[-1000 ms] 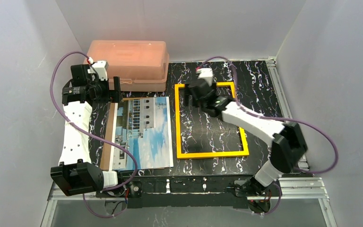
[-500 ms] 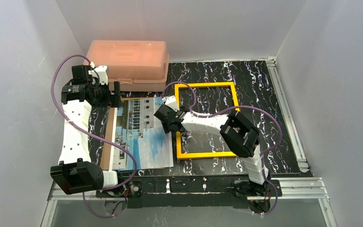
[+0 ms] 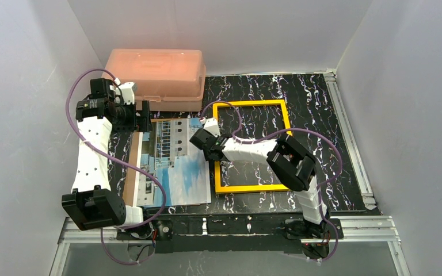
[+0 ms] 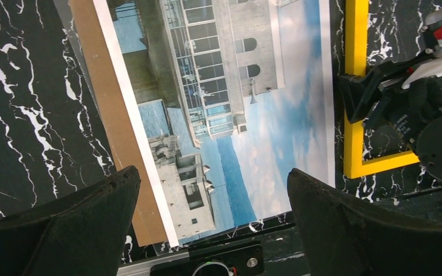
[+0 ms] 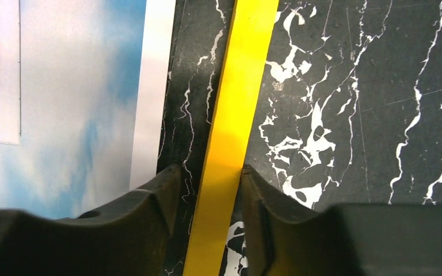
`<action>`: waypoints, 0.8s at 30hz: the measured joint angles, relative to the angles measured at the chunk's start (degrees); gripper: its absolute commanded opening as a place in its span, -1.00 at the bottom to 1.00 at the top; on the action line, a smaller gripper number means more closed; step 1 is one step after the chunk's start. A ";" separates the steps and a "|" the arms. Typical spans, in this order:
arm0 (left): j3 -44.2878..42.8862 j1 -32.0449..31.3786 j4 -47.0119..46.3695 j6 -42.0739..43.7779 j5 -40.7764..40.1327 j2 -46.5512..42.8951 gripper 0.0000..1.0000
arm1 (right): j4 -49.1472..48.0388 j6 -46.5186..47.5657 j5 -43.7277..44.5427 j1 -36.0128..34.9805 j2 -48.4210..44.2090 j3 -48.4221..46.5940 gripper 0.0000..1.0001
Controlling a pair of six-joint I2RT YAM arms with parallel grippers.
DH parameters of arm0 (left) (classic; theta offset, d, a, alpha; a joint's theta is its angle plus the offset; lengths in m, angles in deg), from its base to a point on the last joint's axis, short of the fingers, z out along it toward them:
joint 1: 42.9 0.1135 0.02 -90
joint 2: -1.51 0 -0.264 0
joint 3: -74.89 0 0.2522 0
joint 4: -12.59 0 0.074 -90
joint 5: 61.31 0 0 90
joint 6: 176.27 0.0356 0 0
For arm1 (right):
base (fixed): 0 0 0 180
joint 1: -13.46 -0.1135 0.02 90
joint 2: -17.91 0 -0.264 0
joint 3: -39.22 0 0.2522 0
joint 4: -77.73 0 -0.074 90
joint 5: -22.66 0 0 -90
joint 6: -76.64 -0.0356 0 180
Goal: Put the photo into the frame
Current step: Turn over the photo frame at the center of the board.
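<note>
Right claw is down on the left rail of the frame, narrowed to about the rail's width. The right pad looks to be against the yellow edge, but a sliver of table shows at the left pad, so I judge it not clamped yet. Left claw hangs wide open, holding nothing, above the photo. The frame lies flat at centre-right of the overhead view, yellow face up. The photo lies face up at centre-left on a brown board. Its right white margin is just beside the frame's left rail, with a thin strip of table between, not touching. I judge the frame light and stiff. Its rail is thin and the paint is probably slick, so I would pinch across the rail mid-length as now, squarely, or it may twist or skid. The photo is likely thin and floppy paper, flat down with no lip. Best hold looks like its near edge or a corner where it overhangs the board; a creasing risk. Other things around: a pink box sits at upper left, close behind the photo's far edge. The board under the photo may come along with it. My right forearm and a purple cable cross the frame's opening, blocking it for now.
</note>
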 measured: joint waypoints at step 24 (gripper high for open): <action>-4.20 -4.35 6.23 -0.22 5.70 0.13 0.97 | 5.99 -6.75 -10.38 7.06 -19.76 -4.37 -0.97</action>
